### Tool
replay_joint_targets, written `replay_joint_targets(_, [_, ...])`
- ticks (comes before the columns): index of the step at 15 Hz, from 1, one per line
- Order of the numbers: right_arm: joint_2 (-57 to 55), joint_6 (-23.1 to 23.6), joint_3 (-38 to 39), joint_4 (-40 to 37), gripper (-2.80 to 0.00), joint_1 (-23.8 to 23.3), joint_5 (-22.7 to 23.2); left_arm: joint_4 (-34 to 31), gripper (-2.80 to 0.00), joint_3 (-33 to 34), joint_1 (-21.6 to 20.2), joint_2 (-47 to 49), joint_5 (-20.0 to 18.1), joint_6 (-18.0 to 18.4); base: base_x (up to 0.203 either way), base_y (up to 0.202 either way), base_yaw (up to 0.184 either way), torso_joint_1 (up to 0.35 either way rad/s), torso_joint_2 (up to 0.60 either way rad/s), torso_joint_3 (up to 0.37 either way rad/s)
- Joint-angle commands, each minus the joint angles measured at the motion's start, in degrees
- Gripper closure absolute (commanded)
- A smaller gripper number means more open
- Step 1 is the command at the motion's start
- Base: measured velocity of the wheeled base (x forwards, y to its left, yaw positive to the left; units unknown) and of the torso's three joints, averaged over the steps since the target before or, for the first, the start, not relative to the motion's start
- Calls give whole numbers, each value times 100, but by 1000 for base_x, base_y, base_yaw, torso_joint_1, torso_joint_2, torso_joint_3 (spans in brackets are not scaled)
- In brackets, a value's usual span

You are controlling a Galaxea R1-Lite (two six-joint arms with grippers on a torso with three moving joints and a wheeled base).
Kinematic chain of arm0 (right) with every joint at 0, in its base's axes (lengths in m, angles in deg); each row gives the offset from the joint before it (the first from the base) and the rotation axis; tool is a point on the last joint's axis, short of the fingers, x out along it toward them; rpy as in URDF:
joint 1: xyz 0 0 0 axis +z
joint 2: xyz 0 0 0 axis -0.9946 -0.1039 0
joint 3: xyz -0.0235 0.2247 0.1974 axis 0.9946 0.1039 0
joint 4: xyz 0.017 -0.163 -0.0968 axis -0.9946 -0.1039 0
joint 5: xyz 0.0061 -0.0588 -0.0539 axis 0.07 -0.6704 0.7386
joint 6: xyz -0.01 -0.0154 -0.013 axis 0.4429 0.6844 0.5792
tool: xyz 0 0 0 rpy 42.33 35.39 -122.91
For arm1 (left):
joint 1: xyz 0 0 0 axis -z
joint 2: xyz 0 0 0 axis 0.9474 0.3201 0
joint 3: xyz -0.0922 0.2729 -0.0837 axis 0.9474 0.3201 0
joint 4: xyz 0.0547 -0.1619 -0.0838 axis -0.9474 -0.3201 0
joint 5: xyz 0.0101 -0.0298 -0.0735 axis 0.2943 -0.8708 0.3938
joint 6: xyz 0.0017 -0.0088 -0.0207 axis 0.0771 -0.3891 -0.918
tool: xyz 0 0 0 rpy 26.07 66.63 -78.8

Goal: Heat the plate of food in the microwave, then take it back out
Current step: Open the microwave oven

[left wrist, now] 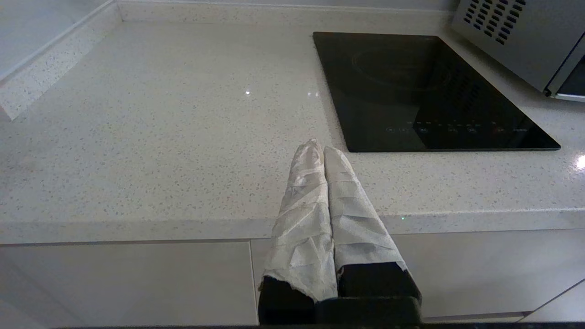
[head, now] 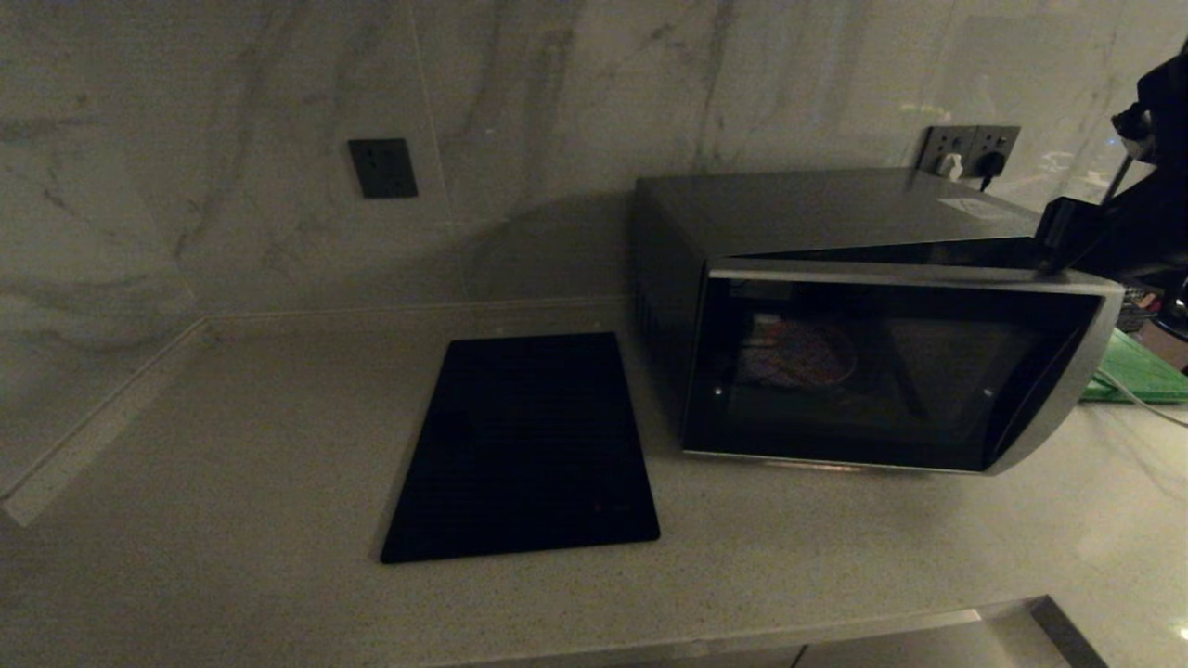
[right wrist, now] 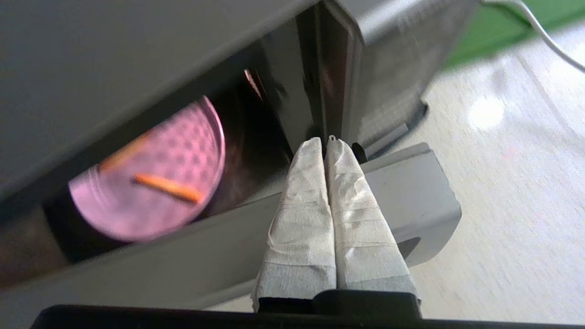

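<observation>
microwave [head: 863, 306] door ajar, my right gripper [right wrist: 325, 142] at its top right corner.

door swings out from the right with a dark gap along its upper edge; through the glass in the head view i see the plate of food [head: 800, 354] inside, toward 9 o'clock of the cavity, and my right wrist view shows the lavender plate with orange sticks through the gap. right gripper's wrapped fingers [right wrist: 301, 205] are pressed tight together, grasping nothing, tips at the seam between door edge and housing; whether they touch it i cannot tell. left gripper [left wrist: 323, 148] hangs parked off the counter's front edge, fingers clenched flat against each other, nothing held. black panel [head: 524, 445] lies on the counter [head: 232, 445] at 9 o'clock from the microwave, just beside it. green board [head: 1137, 371] sits at 3 o'clock, partly hidden behind the door corner.
</observation>
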Motion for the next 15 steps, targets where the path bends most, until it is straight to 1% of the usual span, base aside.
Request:
replay_joint_targets(1, [365, 6, 193, -132, 0, 7, -1, 1, 0, 0, -4, 4, 2, -6, 0, 0, 0, 0, 0, 0])
replay_joint_targets(4, [652, 29, 340, -535, 0, 96, 46, 1, 0, 0, -4, 4, 2, -6, 0, 0, 0, 0, 0, 0])
replay_joint_targets(10, [1219, 38, 1051, -570, 0, 412, 57, 5, 0, 0, -3, 4, 2, -6, 0, 0, 0, 0, 0, 0])
replay_joint_targets(15, [1553, 38, 1203, -814, 0, 774, 51, 1, 0, 0, -4, 4, 2, -6, 0, 0, 0, 0, 0, 0])
